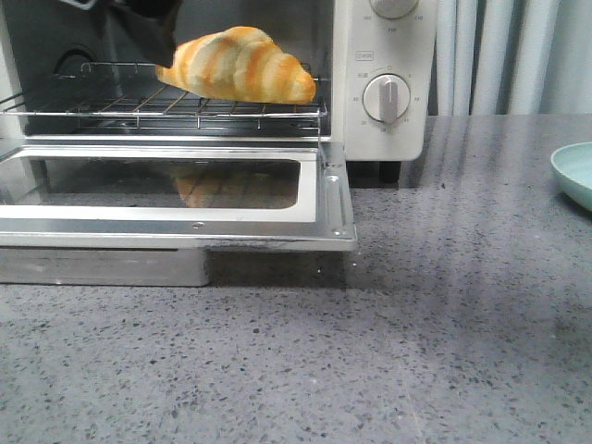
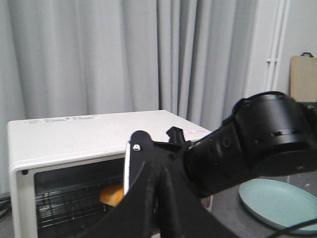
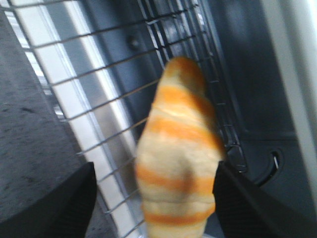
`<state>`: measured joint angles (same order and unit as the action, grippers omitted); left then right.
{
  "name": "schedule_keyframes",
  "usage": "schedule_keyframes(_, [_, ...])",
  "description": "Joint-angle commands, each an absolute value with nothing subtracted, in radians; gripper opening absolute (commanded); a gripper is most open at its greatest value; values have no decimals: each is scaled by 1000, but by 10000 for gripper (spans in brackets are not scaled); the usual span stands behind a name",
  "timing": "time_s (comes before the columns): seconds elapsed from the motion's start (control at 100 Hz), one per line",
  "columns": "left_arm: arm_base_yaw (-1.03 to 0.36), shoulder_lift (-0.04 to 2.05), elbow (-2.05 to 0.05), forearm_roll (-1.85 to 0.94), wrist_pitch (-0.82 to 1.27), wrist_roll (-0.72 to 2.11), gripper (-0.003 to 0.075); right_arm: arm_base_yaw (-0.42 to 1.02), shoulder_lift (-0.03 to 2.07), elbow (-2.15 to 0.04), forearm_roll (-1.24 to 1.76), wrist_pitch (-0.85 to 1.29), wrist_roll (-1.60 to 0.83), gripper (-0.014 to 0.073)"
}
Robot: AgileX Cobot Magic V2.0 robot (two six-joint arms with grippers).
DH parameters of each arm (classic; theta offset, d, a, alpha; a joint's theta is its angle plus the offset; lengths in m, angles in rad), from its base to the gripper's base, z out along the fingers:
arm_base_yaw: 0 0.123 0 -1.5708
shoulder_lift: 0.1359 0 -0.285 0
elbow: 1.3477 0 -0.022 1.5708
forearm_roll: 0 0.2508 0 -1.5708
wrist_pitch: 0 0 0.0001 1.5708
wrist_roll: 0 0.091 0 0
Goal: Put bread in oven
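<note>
In the front view the oven (image 1: 384, 83) stands on a grey speckled table (image 1: 370, 361) with its glass door (image 1: 176, 194) folded down flat toward the camera, and the rim of a pale green plate (image 1: 575, 171) shows at the far right edge, well apart from the oven. The bread (image 1: 239, 67) is inside the oven cavity, just over the wire rack (image 1: 166, 106); whether its underside rests on the wires is hard to tell, and its orange reflection shows in the door glass. A black gripper (image 1: 153, 32) reaches in from the upper left and meets the bread's left end, but most of it is cut off by the frame, so its grip cannot be judged here. In the left wrist view the left gripper (image 2: 148, 198) fills the lower foreground, black and largely blocking the sight; its fingertips show only as a blur, so I cannot tell whether it is open or closed. Behind it are the oven's white top (image 2: 94, 131), a bit of bread (image 2: 113, 194) on the rack, the plate (image 2: 277, 203) and grey curtains (image 2: 124, 54). In the right wrist view the right gripper (image 3: 153, 203) has its dark fingers (image 3: 64, 208) on either side of the bread (image 3: 176, 158), open around its near end over the rack (image 3: 124, 74); the picture is blurred.
</note>
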<state>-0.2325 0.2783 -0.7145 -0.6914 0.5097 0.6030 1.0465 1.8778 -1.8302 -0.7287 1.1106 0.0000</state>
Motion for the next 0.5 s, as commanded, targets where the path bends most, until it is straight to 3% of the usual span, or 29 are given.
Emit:
schedule_keyframes(0.0, [-225,247,-717,-610,431,491,-22,1074,1821,-1864,-783,1122,-5,453])
schedule_keyframes(0.23, [-122,45,-607,-463,433,293,-22,1151,1811,-1864,-783,1170,0,441])
schedule_keyframes(0.49, [95,-27,-481,-451,480,272,-22,1197,1771,-1864,-783,1232,0,195])
